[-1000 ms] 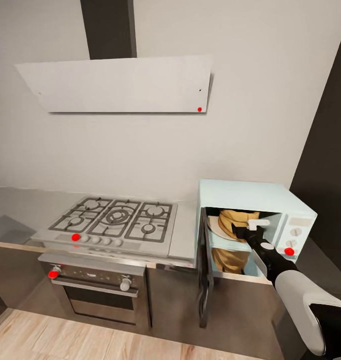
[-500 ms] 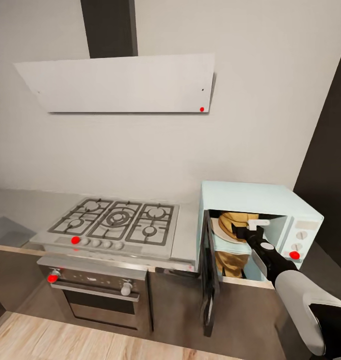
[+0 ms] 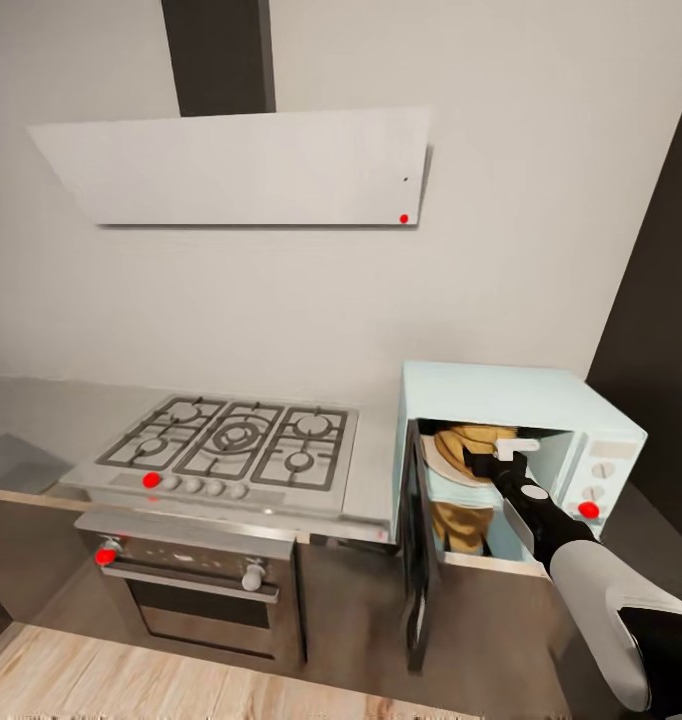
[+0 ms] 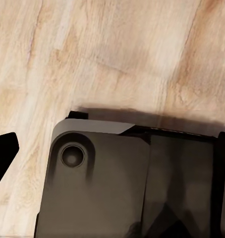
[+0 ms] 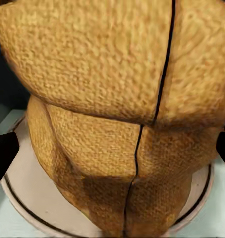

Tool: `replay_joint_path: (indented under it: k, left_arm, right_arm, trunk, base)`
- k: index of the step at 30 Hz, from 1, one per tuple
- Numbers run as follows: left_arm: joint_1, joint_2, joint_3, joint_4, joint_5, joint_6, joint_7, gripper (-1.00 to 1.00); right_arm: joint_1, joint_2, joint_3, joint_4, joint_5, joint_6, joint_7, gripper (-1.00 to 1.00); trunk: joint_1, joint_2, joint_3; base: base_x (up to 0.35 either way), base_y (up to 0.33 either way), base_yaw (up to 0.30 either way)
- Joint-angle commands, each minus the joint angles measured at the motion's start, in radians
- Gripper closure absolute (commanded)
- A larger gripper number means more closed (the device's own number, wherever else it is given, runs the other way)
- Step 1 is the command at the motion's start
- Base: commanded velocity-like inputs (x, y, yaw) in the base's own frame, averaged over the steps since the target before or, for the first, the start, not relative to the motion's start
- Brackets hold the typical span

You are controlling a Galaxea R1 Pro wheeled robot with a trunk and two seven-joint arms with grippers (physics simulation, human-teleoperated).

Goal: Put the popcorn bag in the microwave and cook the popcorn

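We are reaching our right claw into the open microwave, fingers spread either side of the popcorn bag, which is sitting on the turntable plate for even heating.

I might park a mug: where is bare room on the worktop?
Free: the grey steel countertop left of the gas hob, and a strip between hob and pale-blue microwave. Crowded: the microwave cavity, with the tan popcorn bag and right gripper.

one popcorn bag, one microwave, one oven, five hob burners, one hood
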Motion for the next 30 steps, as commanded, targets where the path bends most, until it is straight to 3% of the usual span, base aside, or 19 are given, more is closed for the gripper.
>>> replay_joint_path:
  k: [1, 22, 25, 27, 29, 30]
  left_arm:
    - [-0.001, 0.0, 0.005, 0.001, -0.001, -0.003, 0.0, -1.0]
    - [-0.001, 0.0, 0.005, 0.001, 0.001, -0.003, 0.0, -1.0]
    - [-0.001, 0.0, 0.006, 0.001, 0.001, -0.003, 0.0, -1.0]
    - [-0.002, 0.001, 0.007, -0.001, 0.007, -0.003, 0.002, -1.0]
    - [-0.024, -0.008, 0.006, -0.001, 0.004, -0.002, 0.004, -1.0]
    - [-0.034, -0.01, 0.005, -0.001, 0.002, -0.002, 0.005, -1.0]
  right_arm:
    - [-0.001, 0.001, -0.006, 0.001, 0.003, -0.004, 0.004, -1.0]
    - [0.006, -0.001, -0.004, -0.029, 0.002, -0.028, 0.017, -1.0]
    - [0.077, -0.004, -0.01, -0.165, -0.005, -0.023, 0.054, -1.0]
    - [0.184, -0.004, -0.013, -0.349, -0.01, 0.003, 0.07, -1.0]
    - [0.369, -0.004, -0.023, -0.666, -0.013, 0.136, 0.075, -1.0]
    - [0.421, -0.004, -0.034, -0.753, -0.013, 0.171, 0.075, -1.0]
  trunk:
    - [0.0, -0.002, -0.002]
    - [0.0, -0.002, -0.002]
    - [0.0, -0.002, -0.002]
    - [0.0, -0.002, -0.002]
    - [0.0, -0.002, -0.002]
    - [0.0, -0.002, -0.002]
  base:
    - [-0.311, 0.0, 0.0]
    - [-0.339, 0.0, 0.0]
    - [-0.197, 0.0, 0.0]
    - [-0.046, 0.0, 0.0]
    - [-0.011, 0.0, 0.0]
    - [-0.005, 0.0, 0.0]
